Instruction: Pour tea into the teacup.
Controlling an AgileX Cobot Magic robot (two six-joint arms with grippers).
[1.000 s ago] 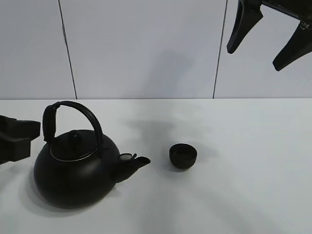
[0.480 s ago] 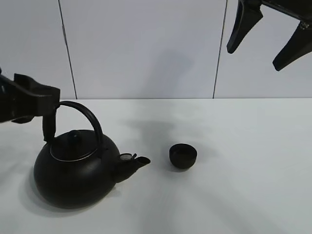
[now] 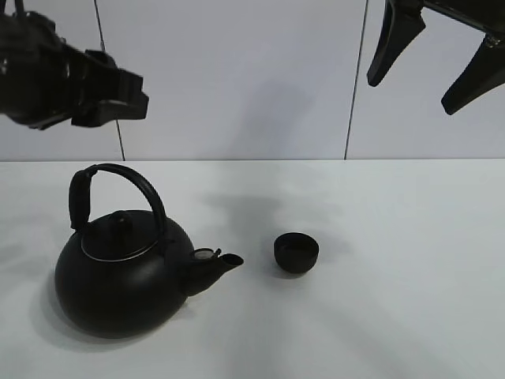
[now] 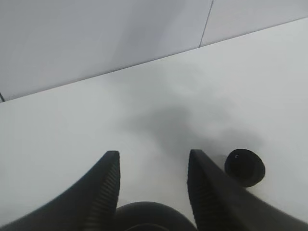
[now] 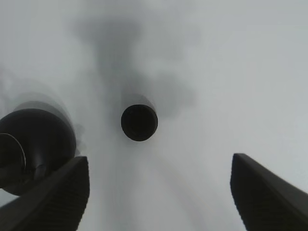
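The tiny black teacup [image 3: 297,253] stands on the white table, right of the kettle's spout; it also shows in the left wrist view [image 4: 244,167] and the right wrist view [image 5: 139,122]. The big black kettle [image 3: 122,268] with arched handle [image 3: 118,185] stands at the left front, spout pointing at the cup; its top shows in the left wrist view [image 4: 147,216] and it also shows in the right wrist view [image 5: 33,147]. My left gripper [image 3: 130,96] is open and empty, high above the kettle [image 4: 151,166]. My right gripper [image 3: 430,59] is open and empty, high at the upper right [image 5: 159,192].
The white table [image 3: 394,316] ends at a pale panelled wall [image 3: 237,79] behind. Nothing else stands on the table.
My left gripper has risen from table level at the far left to well above the kettle's handle. The right arm, kettle and teacup have not moved.
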